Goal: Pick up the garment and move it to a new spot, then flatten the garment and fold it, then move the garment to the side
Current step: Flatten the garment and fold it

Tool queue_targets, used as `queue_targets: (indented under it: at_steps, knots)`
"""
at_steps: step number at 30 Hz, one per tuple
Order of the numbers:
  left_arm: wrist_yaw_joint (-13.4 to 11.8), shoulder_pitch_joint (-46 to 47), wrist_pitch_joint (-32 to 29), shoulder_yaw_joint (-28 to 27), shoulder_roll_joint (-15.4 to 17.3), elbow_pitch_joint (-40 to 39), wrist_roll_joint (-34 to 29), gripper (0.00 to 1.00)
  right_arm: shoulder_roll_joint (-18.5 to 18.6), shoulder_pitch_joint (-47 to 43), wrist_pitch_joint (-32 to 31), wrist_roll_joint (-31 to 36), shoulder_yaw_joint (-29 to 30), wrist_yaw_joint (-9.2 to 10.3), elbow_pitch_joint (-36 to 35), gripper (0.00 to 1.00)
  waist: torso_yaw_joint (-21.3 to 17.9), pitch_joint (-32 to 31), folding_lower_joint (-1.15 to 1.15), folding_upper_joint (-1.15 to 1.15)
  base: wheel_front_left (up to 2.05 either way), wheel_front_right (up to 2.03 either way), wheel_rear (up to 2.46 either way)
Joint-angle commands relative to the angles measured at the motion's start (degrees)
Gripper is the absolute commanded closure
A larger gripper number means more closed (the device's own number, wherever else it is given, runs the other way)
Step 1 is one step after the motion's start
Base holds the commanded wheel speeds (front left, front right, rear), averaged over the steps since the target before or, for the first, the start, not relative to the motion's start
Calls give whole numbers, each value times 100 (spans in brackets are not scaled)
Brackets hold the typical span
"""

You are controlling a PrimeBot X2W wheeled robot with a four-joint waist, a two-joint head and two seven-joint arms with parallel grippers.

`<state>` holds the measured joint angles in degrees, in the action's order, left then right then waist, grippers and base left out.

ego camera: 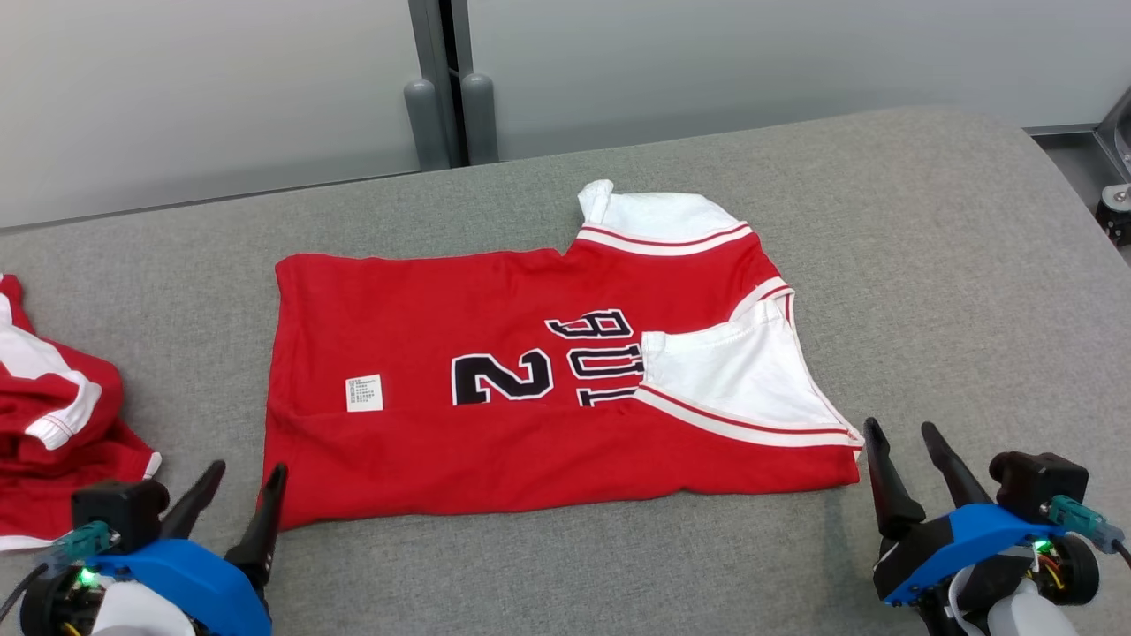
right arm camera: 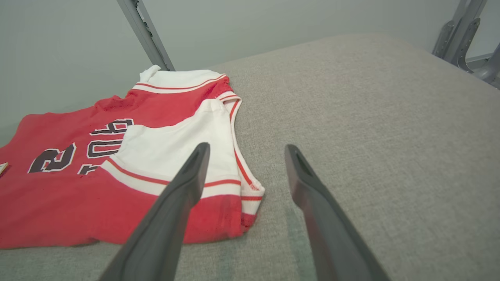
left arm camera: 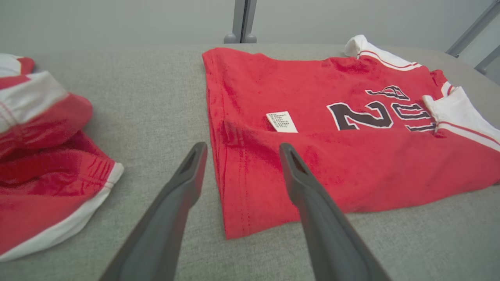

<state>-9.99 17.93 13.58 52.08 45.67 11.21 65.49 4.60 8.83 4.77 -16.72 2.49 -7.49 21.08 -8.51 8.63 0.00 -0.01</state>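
1. jersey [ego camera: 530, 300]: red with white trim; lies flat mid-table [ego camera: 928, 265], hem end to the left, collar end to the right; near long side doubled over onto the rest, hiding the lower part of the black print [ego camera: 548, 362]; white sleeve panel [ego camera: 733, 371] turned in on top; judged a first fold already made, hence the tidy oblong outline.
2. label [ego camera: 364, 393]: white, on the red cloth near the hem end; sits just above the fold line.
3. left gripper [ego camera: 247, 470]: fingers parted, holding nothing; poised at the near hem corner, straddling it in the left wrist view [left arm camera: 242, 147], one finger over bare table, the other over cloth; contact with the cloth not discernible; placed so, probably, for pinching that corner.
4. right gripper [ego camera: 901, 428]: likewise spread and empty; just beside the near collar-end corner; in the right wrist view [right arm camera: 247, 146] one finger over the white trim, the other over table; mirrors the left, presumably for lifting both corners together and keeping the cloth square.
5. second garment [ego camera: 53, 415]: red and white, rumpled, at the table's left edge; well apart from the jersey; likely marks the side pile.
6. stage, as judged: flattened, folding partway; next move calls for level grasps on both near corners; risk of catching the top layer alone and opening the fold.
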Motion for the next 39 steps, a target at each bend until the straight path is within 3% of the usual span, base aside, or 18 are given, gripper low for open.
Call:
queue_targets:
  at_steps: [1, 7, 15, 16, 17, 18, 19, 25, 29, 33, 39]
  knots:
    - [35, -48, -86, 34, -27, 51, 15, 0, -31, 120, -16, -21, 33, -1, 90, 0, 7, 23, 0, 1, 0, 0, 0]
    - [176, 228, -614, 272, -141, 423, -10, 0, -99, 491, -532, -141, 8, -1, 1050, 0, 41, 111, 0, 1, 0, 0, 0]
    - [493, 483, -1502, 525, -419, 980, 251, 0, -155, 793, -819, -307, -239, -1, 1685, 0, 48, 229, 0, 1, 0, 0, 0]
    - [524, 514, -1536, 537, -452, 1032, 247, 1, -162, 823, -839, -306, -316, -1, 1729, 6, 43, 240, 0, 1, 0, 0, 0]
    - [556, 557, -1553, 548, -467, 1072, 216, 56, -169, 847, -817, -323, -380, -1, 1758, 52, 38, 247, 0, 1, 0, 0, 0]
    - [582, 593, -1559, 543, -478, 1100, 210, 93, -174, 876, -789, -340, -431, -3, 1779, 85, 34, 251, 0, 1, 0, 0, 0]
    - [606, 611, -1572, 546, -477, 1115, 213, 100, -175, 905, -778, -352, -472, -7, 1795, 100, 30, 247, 0, 1, 0, 0, 0]
    - [599, 599, -1623, 528, -297, 891, 220, 100, 98, 962, -696, -437, -507, -1, 1541, 100, 49, 81, 0, 1, 0, 0, 0]
    - [541, 436, -1757, 478, -63, 402, 390, 100, 280, 722, -1033, -573, -523, -1, 1033, 100, 96, -47, 0, 1, 0, 0, 0]
    - [455, 238, -2037, 531, 341, -249, 507, 100, 528, 312, -1709, -673, -405, 0, 195, 100, 145, -97, 0, 1, 0, 0, 0]
    - [178, -157, -2606, 743, 994, -1166, 675, 100, 696, -708, -3353, -773, -92, 1, -1253, 100, 165, -120, 0, 1, 0, 0, 0]
